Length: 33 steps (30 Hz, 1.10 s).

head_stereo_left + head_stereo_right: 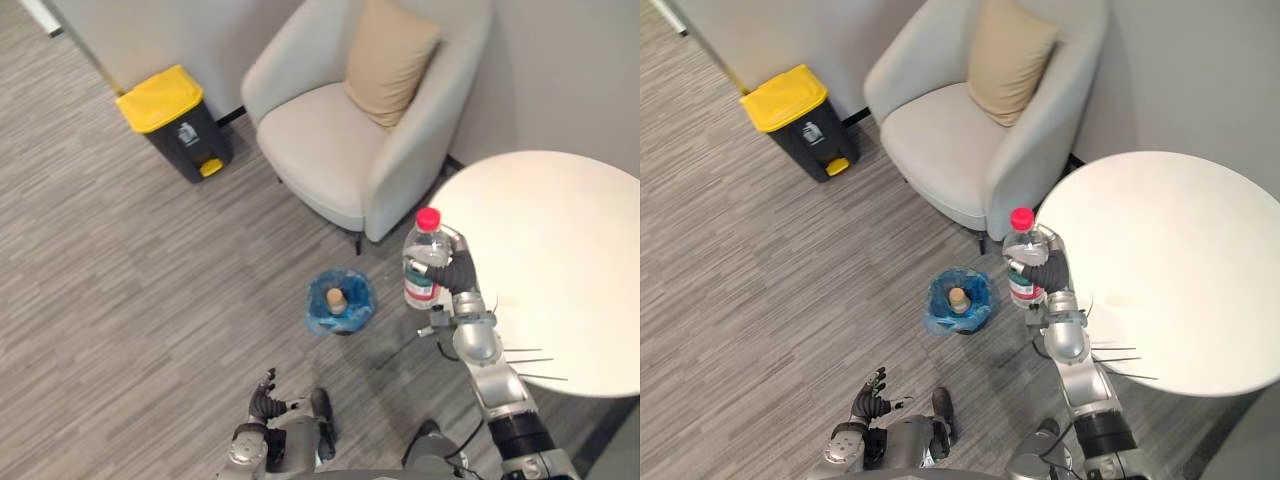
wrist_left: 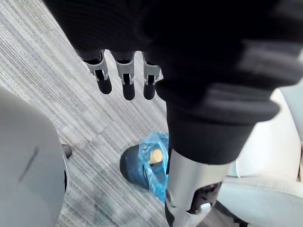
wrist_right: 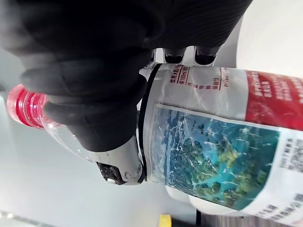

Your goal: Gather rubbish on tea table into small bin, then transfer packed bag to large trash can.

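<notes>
Currently, the right robot hand (image 1: 460, 272) is gripping the clear plastic water bottle with a red cap and printed label (image 1: 424, 255). Its fingers and thumb are curling round the body and holding it upright at the edge of the round white table (image 1: 560, 250). The left robot hand (image 2: 124, 80) is hanging low with fingers relaxed, holding nothing. The small round bin lined with a blue plastic bag (image 1: 340, 303) is standing on the grey floor (image 1: 120, 280) to the left of the bottle and apart from it, with one tan item (image 1: 336, 298) lying inside. The large dark trash can with a yellow lid (image 1: 175, 120) is standing well apart, beside the pale armchair (image 1: 340, 130). Judged risk: the bin mouth is looking narrow against the bottle's length, so an off-centre or high release could be bouncing the bottle off the rim or tipping the light bin. The smooth plastic may also be slipping if the grip loosens while crossing.
</notes>
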Available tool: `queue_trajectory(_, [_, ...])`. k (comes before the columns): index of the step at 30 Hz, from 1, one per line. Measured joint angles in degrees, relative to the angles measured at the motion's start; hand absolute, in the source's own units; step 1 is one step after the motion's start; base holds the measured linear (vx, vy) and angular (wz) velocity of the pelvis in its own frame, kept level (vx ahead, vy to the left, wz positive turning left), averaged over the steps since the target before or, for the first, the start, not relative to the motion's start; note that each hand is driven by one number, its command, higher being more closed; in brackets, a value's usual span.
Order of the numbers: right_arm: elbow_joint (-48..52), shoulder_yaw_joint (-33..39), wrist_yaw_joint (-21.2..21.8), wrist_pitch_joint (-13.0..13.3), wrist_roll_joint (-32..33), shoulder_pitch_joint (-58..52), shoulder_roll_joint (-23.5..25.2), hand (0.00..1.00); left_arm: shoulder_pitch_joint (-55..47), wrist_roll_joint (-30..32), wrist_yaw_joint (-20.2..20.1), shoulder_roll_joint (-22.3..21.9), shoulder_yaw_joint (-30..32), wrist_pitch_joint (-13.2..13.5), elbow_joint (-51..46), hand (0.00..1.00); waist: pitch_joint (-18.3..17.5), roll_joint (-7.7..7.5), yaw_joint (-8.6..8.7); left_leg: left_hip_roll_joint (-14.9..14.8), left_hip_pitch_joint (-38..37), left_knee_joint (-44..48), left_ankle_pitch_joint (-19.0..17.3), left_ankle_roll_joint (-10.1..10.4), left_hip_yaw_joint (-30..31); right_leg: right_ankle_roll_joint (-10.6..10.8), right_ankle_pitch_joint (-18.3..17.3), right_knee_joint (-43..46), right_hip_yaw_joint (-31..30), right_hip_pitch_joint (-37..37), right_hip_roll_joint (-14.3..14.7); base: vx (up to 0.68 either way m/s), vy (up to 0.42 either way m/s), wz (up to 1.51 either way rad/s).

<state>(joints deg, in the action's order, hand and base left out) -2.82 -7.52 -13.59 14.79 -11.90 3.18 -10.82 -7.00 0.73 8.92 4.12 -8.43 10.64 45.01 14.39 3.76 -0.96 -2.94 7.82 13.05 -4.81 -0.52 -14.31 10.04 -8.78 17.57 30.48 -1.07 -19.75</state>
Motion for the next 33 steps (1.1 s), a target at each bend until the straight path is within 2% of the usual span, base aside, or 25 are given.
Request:
queue_trajectory(1, [-0.04,-0.36,0.26,-0.02,-0.55,-0.58,0.41,1.00,-0.02,0.08,-0.06,0.46,-0.30,0.00,0.00,0.00,0.05,-0.34,0.15,0.39,0.02,2.34,-2.12,-0.28,0.25,-0.08,-0.19,4.31,-1.84,0.85,-1.55,0.19,0.154,0.20])
queue_trajectory(2, [-0.09,-0.43,0.33,-0.05,-1.26,-0.88,0.58,1.00,-0.05,0.11,-0.05,1.10,-0.91,0.01,-0.01,0.00,-0.06,-0.82,0.20,0.91,-0.08,4.36,-3.74,-0.81,0.65,-2.23,0.11,11.74,-6.44,4.04,-3.06,0.19,0.164,0.18])
queue_trajectory(3, [-0.10,-0.45,0.33,-0.06,-1.58,-0.87,0.51,1.00,-0.04,0.12,-0.06,1.39,-1.09,0.00,-0.01,0.00,-0.04,-0.94,0.36,0.99,-0.19,5.13,-4.47,-0.95,1.15,-4.39,0.92,16.29,-9.93,6.30,-3.39,0.18,0.148,0.26])
queue_trajectory(4, [-0.30,-0.55,0.32,-0.07,-1.86,-0.90,0.48,1.00,-0.14,0.17,-0.08,1.83,-1.29,-0.02,-0.08,0.00,-0.01,-1.13,0.73,0.84,-0.64,5.88,-5.48,-1.42,2.13,-5.86,0.07,22.46,-16.59,10.25,-2.37,0.17,0.095,0.41])
queue_trajectory(5, [-0.36,-1.31,0.31,-0.06,-2.24,-0.85,0.30,1.00,-0.17,0.18,-0.05,1.97,-1.68,-0.01,-0.15,0.00,-0.09,-1.38,1.02,0.71,-1.02,5.67,-5.74,-1.37,3.54,-5.33,-3.50,24.05,-21.10,12.54,0.51,0.23,0.038,0.53])
queue_trajectory(6, [-0.69,-2.60,0.33,-0.05,-2.47,-0.44,-0.07,1.00,-0.16,0.18,-0.05,2.54,-2.11,0.00,-0.19,0.00,0.00,-1.46,1.16,0.54,-1.63,4.83,-5.73,-1.33,4.64,-5.47,-5.78,23.02,-24.09,14.78,3.45,0.16,-0.007,0.43])
queue_trajectory(7, [-0.88,-2.97,0.36,-0.03,-2.54,-0.27,-0.14,1.00,-0.18,0.19,-0.06,2.67,-2.25,-0.01,-0.19,0.00,0.01,-1.44,1.28,0.49,-1.69,4.76,-5.73,-1.33,4.93,-5.58,-6.14,22.49,-24.56,15.22,4.11,0.14,-0.057,0.47])
queue_trajectory(9, [-2.72,-5.01,0.46,-0.08,-5.93,0.30,-1.03,1.00,0.41,0.18,0.00,3.25,-3.40,0.07,-0.18,0.00,0.14,-1.62,1.75,0.82,-1.73,5.61,-5.71,-0.61,7.15,-5.59,-5.74,14.04,-27.45,17.53,8.68,0.10,-0.097,0.67])
queue_trajectory(10, [-3.23,-5.24,0.53,-0.12,-6.35,0.29,-1.16,1.00,0.63,0.18,-0.02,3.60,-3.42,0.36,-0.18,0.00,0.16,-2.03,1.77,1.55,-1.36,6.46,-6.01,-0.03,7.97,-5.50,-3.92,10.96,-27.71,17.25,8.85,0.10,-0.152,1.01])
queue_trajectory(11, [-4.61,-5.71,0.51,-0.02,-6.88,0.94,-2.14,1.00,1.68,0.20,0.02,3.31,-3.38,0.94,0.31,0.00,1.00,-2.26,2.19,2.77,-0.25,9.03,-7.18,1.51,10.22,-4.90,-0.54,10.51,-27.10,17.64,8.17,0.08,-0.160,0.95])
queue_trajectory(12, [-7.95,-6.39,0.54,-0.28,-7.55,3.32,-3.45,1.00,2.39,0.20,0.06,2.26,-3.47,1.26,-0.31,0.00,1.40,-0.69,2.33,1.93,2.42,11.03,-7.18,1.88,11.47,-5.10,-0.40,11.31,-25.90,18.88,8.41,0.06,-0.149,0.81])
queue_trajectory(14, [-11.73,-6.71,0.19,-0.77,-9.28,7.08,-5.33,1.00,3.94,0.17,0.25,1.36,-3.49,1.82,-0.74,0.00,2.30,1.23,2.07,0.91,7.25,12.83,-7.03,2.15,12.70,-5.48,-0.20,11.55,-24.17,21.90,9.03,0.00,-0.134,0.42])
queue_trajectory(17, [-17.99,-6.40,-1.70,-3.03,-11.74,15.27,-7.15,1.00,8.84,-0.11,2.04,1.26,-3.32,2.18,-0.81,0.00,8.38,1.66,1.96,0.29,11.40,14.31,-6.56,2.93,12.75,-5.85,0.02,14.58,-23.33,25.97,9.04,-0.12,-0.106,0.26])
queue_trajectory(19, [-20.56,-6.41,-3.28,-4.33,-12.47,19.63,-7.22,1.00,10.98,-0.18,3.12,1.24,-3.24,2.25,-1.10,0.00,9.63,1.59,1.62,0.10,16.20,17.22,-6.65,3.13,12.57,-6.09,-0.03,17.25,-23.55,30.54,8.86,-0.20,-0.068,0.12])
queue_trajectory(21, [-21.17,-6.76,-4.50,-4.71,-12.71,23.35,-6.89,1.00,12.74,-0.51,4.27,1.12,-3.03,2.41,-2.03,0.00,9.77,1.67,1.10,-0.14,22.13,20.76,-7.17,3.81,11.86,-6.97,-0.59,20.39,-24.41,36.25,8.76,-0.21,-0.036,-0.01])
queue_trajectory(22, [-21.16,-7.04,-5.54,-4.84,-12.40,27.76,-6.07,1.00,15.22,-1.46,5.68,0.76,-1.82,2.59,-3.55,0.00,10.93,1.75,0.22,-1.24,28.28,25.52,-8.57,4.00,10.57,-7.87,-1.35,24.11,-25.00,42.13,8.87,-0.24,-0.032,-0.08])
queue_trajectory(24, [-21.15,-7.07,-5.76,-5.02,-12.19,30.82,-5.83,1.00,16.97,-2.51,6.39,0.40,-0.65,2.81,-5.08,0.00,11.86,1.71,0.07,-1.57,32.70,29.15,-9.39,4.32,10.39,-7.81,-1.93,27.03,-25.44,46.32,8.89,-0.24,-0.029,-0.01])
queue_trajectory(26, [-20.57,-7.27,-6.62,-5.12,-12.19,36.16,-5.45,1.00,20.57,-3.62,7.52,0.06,0.29,3.63,-8.14,0.00,13.70,1.77,-0.15,-2.65,42.23,35.61,-10.52,4.09,10.29,-7.86,-3.09,32.86,-26.00,55.40,8.90,-0.27,-0.049,0.11])
queue_trajectory(28, [-20.26,-7.27,-7.30,-5.18,-12.20,39.21,-5.55,1.00,22.36,-4.08,7.77,-0.63,1.43,3.78,-10.51,0.00,14.71,1.71,-0.38,-3.39,48.19,38.60,-10.51,4.07,9.72,-8.03,-3.24,35.91,-26.57,61.48,8.79,-0.23,-0.064,0.11])
queue_trajectory(31, [-20.05,-7.15,-7.73,-6.28,-11.03,43.86,-6.85,1.00,25.54,-5.29,8.81,-1.98,2.64,3.87,-14.01,0.00,16.28,1.59,-1.50,-5.40,59.30,43.98,-10.42,4.12,8.13,-7.97,-3.57,41.77,-28.06,73.22,8.73,-0.16,-0.089,0.12])
queue_trajectory(33, [-20.24,-7.14,-8.19,-7.22,-10.46,45.86,-8.27,1.00,27.05,-6.00,9.19,-2.23,4.72,5.20,-17.82,0.00,16.45,1.52,-2.26,-6.14,65.94,48.08,-10.30,4.09,8.23,-7.87,-3.99,45.92,-28.57,79.90,8.70,-0.09,-0.043,0.09])
